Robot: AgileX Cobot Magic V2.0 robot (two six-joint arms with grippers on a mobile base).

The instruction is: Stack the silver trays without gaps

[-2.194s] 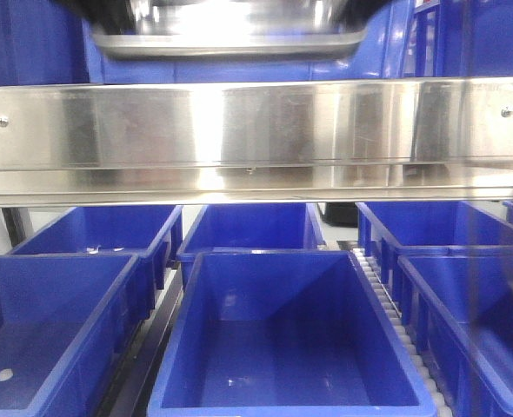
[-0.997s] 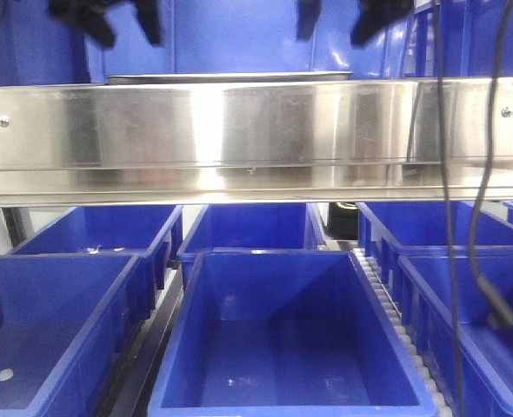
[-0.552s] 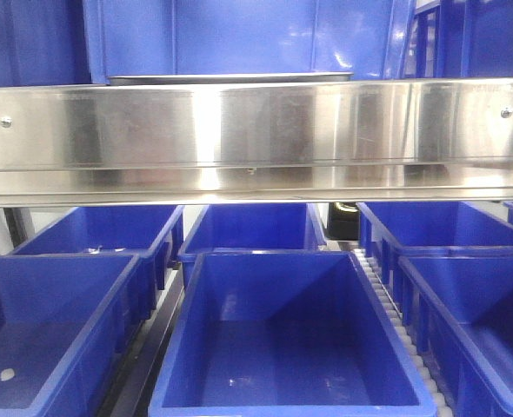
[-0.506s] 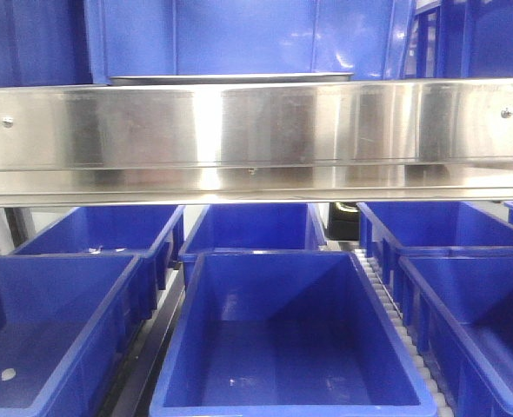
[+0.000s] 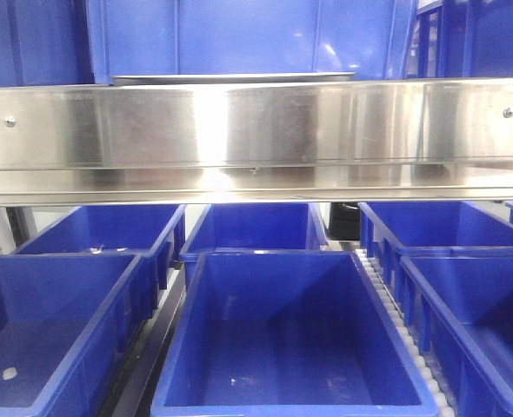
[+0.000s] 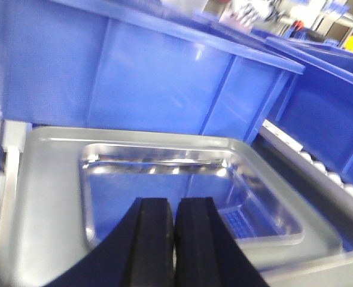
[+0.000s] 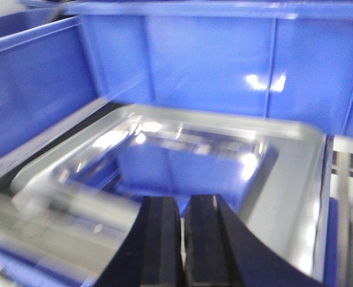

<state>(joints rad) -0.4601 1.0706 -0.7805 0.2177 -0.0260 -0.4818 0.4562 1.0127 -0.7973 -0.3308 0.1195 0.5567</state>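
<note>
The left gripper (image 6: 174,239) fills the bottom of its wrist view with two black pads pressed almost together, only a thin dark seam between them, and nothing held. Just beyond its tips lies the tray (image 6: 51,197), a shiny steel pan with a broad flat rim and rounded corners; its floor mirrors the blue around it. Whether one tray or several nested ones lie there cannot be told from this view. Behind the tray rises the wall of a blue bin (image 6: 152,78), and to the right a roller track (image 6: 320,164) runs past another blue bin (image 6: 326,101). The right gripper (image 7: 181,242) looks much the same: two black pads nearly touching, a narrow slit between them, gripping nothing. The picture is blurred, yet the tray (image 7: 296,179) shows ahead of the tips, its rim bright, with a blue bin wall (image 7: 212,66) behind it and a second blue wall (image 7: 27,95) to the left. In the front view neither gripper appears. Only a thin strip of the tray's rim (image 5: 230,78) shows, lying flat just above the long steel rail (image 5: 256,130), with a blue bin (image 5: 239,35) behind it. Below the rail stand open blue bins (image 5: 283,339) in rows, side by side.
</note>
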